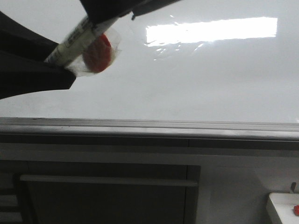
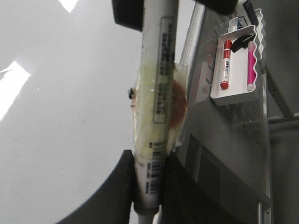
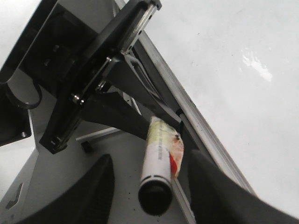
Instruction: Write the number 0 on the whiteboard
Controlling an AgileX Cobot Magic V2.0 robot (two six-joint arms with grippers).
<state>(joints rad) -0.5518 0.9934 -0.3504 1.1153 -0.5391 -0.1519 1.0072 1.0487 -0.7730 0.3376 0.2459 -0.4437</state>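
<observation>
The left end effector (image 2: 148, 196) is clenched on a white marker (image 1: 79, 39) with a red blob, at ten o'clock in the front view over the whiteboard (image 1: 196, 88). No drawn 0 shows on the board. Only the left wrist view shows a tray (image 2: 236, 91) of markers beyond the board's edge. The right end effector (image 3: 152, 186) stands released, its fingers apart beside the marker. The board is bare toward three o'clock.

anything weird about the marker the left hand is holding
Yes. The marker gripped in the left hand has a red blob strapped to its side under wrinkled, yellowed clear tape, which looks like a makeshift add-on. The whiteboard shows no drawn stroke in the front view.
</observation>
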